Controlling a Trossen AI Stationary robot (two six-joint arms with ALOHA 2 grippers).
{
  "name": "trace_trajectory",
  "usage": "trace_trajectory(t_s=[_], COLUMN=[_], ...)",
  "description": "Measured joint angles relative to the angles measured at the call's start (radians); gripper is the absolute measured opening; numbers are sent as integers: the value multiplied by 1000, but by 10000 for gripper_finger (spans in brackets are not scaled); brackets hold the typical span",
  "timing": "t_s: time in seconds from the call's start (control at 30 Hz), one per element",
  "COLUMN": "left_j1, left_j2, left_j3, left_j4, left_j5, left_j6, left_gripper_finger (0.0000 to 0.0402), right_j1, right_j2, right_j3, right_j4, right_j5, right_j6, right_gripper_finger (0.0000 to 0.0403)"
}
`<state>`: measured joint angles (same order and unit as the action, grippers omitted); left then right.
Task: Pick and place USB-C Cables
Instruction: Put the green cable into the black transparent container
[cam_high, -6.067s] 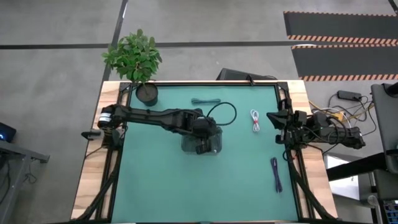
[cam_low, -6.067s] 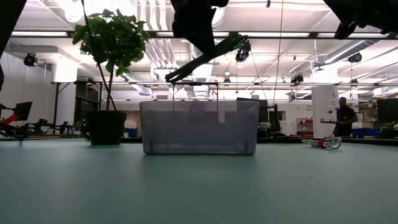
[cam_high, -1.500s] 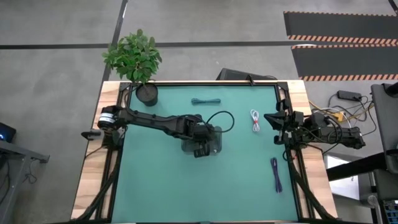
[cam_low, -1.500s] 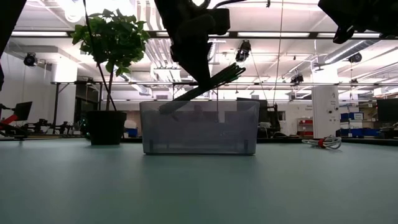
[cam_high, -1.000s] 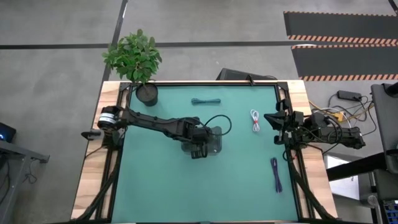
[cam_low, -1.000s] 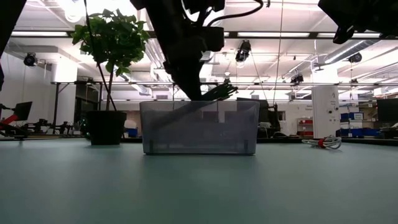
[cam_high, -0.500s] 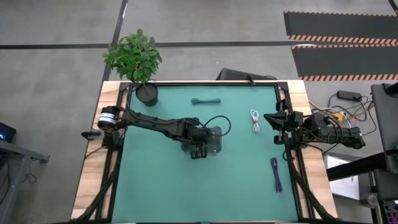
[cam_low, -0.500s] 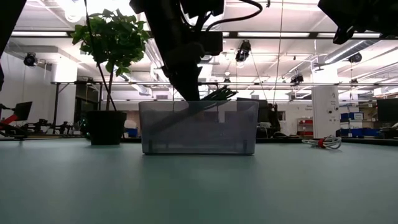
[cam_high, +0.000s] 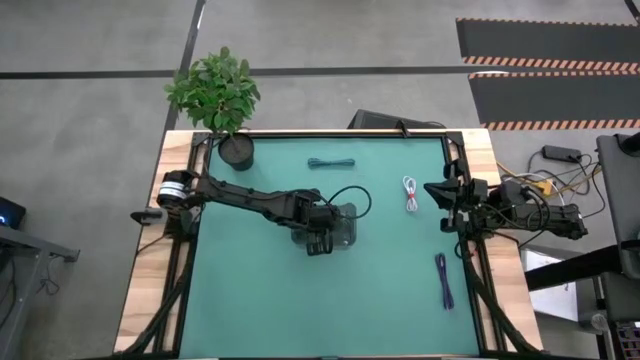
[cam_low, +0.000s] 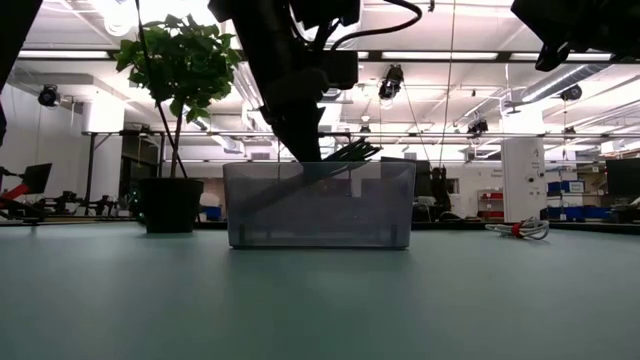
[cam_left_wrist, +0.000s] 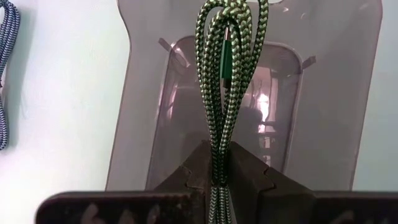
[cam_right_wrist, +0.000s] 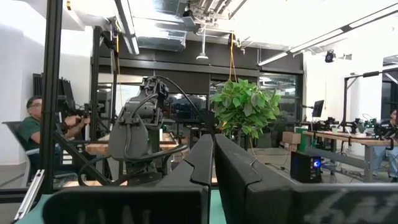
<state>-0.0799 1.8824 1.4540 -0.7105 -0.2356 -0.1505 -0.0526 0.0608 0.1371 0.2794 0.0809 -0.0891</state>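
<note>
My left gripper (cam_high: 322, 238) hangs over a clear grey bin (cam_high: 348, 215) at mid-table, shut on a green braided USB-C cable bundle (cam_left_wrist: 225, 68). In the low view the gripper (cam_low: 308, 150) is at the bin's rim (cam_low: 320, 165), with the green cable (cam_low: 352, 151) slanting across it. A dark teal cable (cam_high: 331, 163) lies near the far edge. A white-and-red one (cam_high: 410, 193) lies right of the bin, and a purple-blue one (cam_high: 443, 280) lies near the right edge. My right gripper (cam_high: 432, 190) waits shut at the table's right side, raised and empty. My left gripper pinches the green bundle near its middle (cam_left_wrist: 217, 163) between its two fingers, several strands together. The fingers slant down from the table's left. The bundle is tilted: its looped end (cam_low: 368, 148) sticks up past the rim, and its other end (cam_low: 262, 195) reaches down inside the bin.
A potted plant (cam_high: 218, 95) stands at the far left corner. Black frame rails (cam_high: 186, 270) run along the table's left and right sides. Open green mat (cam_high: 300, 300) lies on the near side of the bin.
My left gripper has come down a little toward the bin with the green cable, then kept still. The cable keeps its tilt, and its low end now sits inside the bin.
</note>
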Motion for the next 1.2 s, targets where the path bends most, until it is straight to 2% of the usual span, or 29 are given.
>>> trace_trajectory(t_s=[0.93, 1.2], left_j1=[1, 2], left_j2=[0, 0], left_j3=[-1, -1], left_j4=[-1, -4], left_j5=[-5, -5], left_j6=[0, 1], left_gripper_finger=[21, 59], right_j1=[0, 0], right_j2=[0, 0], right_j3=[0, 0], right_j4=[-13, -13], right_j5=[1, 1], right_j6=[2, 2], right_gripper_finger=[9, 9])
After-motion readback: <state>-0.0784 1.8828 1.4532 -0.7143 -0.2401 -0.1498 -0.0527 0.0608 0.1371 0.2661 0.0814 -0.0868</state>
